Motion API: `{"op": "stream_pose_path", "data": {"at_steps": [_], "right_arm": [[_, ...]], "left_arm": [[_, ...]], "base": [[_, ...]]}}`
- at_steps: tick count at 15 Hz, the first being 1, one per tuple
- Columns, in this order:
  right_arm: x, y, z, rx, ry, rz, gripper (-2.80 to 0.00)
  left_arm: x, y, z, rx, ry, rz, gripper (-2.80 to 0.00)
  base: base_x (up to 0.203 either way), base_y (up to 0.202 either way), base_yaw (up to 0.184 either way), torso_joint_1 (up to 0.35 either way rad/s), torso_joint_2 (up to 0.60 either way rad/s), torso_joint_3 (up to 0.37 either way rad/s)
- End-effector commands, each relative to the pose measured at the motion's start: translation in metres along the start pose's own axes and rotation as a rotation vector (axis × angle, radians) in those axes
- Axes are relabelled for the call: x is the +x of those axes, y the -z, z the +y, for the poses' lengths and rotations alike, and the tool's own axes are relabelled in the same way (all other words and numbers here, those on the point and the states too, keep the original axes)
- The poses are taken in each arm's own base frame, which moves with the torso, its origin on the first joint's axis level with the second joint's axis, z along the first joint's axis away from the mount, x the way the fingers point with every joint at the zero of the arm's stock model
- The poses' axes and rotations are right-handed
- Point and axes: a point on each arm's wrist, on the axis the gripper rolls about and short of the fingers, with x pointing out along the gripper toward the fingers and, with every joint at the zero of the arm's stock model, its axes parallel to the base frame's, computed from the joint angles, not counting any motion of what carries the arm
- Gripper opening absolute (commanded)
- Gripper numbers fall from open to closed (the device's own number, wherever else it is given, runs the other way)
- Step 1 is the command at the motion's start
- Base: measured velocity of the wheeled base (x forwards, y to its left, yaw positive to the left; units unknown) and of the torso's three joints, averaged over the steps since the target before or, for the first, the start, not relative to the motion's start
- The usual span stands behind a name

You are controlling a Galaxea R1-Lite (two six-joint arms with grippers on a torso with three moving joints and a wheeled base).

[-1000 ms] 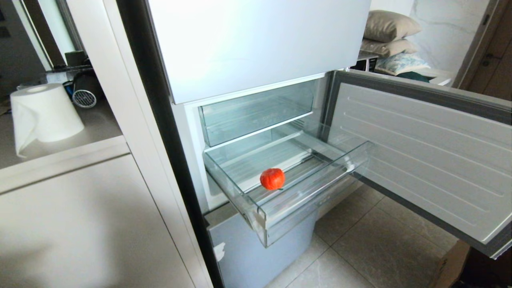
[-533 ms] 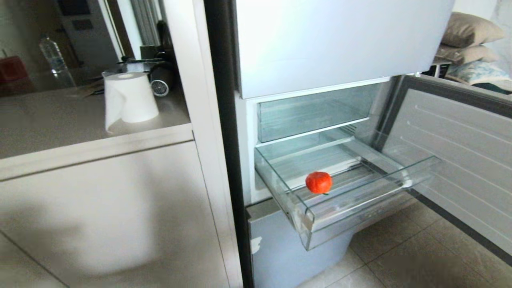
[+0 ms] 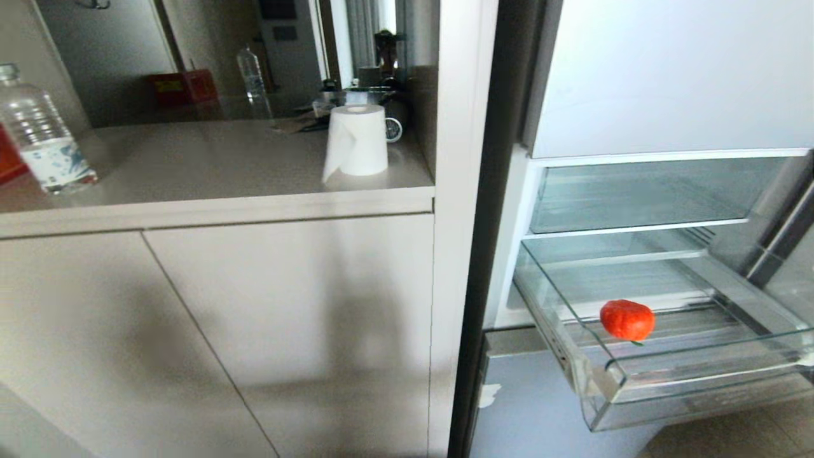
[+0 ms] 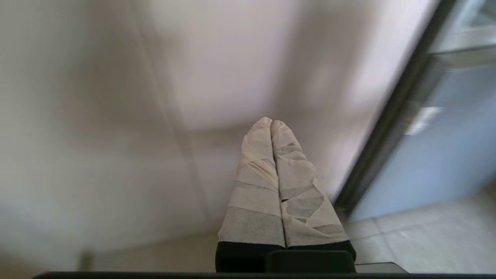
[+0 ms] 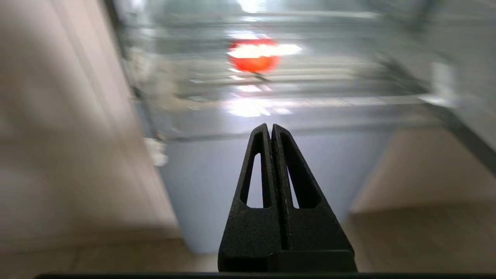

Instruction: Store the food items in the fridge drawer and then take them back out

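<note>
Fruit sits alone in the drawer: a round, ribbed orange-red food item [image 3: 627, 320] with a small green stem rests on the floor of the wide, shallow, clear-plastic fridge drawer [image 3: 674, 388], towards the drawer's front and near its left side. The drawer stands pulled out from the open fridge, over a pale blue-grey lower panel [image 3: 534, 413] with a small white mark. Neither arm shows in the head view. The left pincer [image 4: 271, 124], its fingers wrapped in pale tape, is pressed together and empty, pointing at a beige cabinet door [image 3: 286, 331] beside the fridge's dark edge. The right pincer [image 5: 270, 128], black with slotted fingers, is likewise closed on nothing and points towards the drawer's front, well apart from the orange-red item, which appears blurred beyond its tips. To the left of the fridge, a beige counter [image 3: 191, 165] carries a white paper-towel roll [image 3: 356, 147] and a clear plastic water bottle [image 3: 39, 137]. A red box [image 3: 183, 88] stands farther back.
</note>
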Motion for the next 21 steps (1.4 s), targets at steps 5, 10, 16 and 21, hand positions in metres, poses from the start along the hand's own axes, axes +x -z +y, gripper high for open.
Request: {"op": "stream_pose_path", "data": {"at_steps": [5,10,16,21], "right_arm": [[0.026,-0.013,0.0,0.002,0.008,0.225,-2.8],[0.109,-0.082,-0.006,-0.014,0.12,0.32,0.0],[0.212,-0.147,-0.014,-0.019,0.16,0.549,0.0],[0.277,-0.111,-0.019,-0.027,0.21,0.764,0.0]], "left_arm": [[0.0,0.0,0.0,0.0,0.0,0.003,-2.8],[0.0,0.0,0.0,0.0,0.0,0.001,-2.8],[0.0,0.0,0.0,0.0,0.0,0.001,-2.8],[0.0,0.0,0.0,0.0,0.0,0.003,-2.8]], "base": [[0.0,-0.003,0.075,-0.001,0.0,0.002],[0.0,0.0,0.0,0.0,0.0,0.0],[0.0,0.0,0.0,0.0,0.0,0.0],[0.0,0.0,0.0,0.0,0.0,0.0]]}}
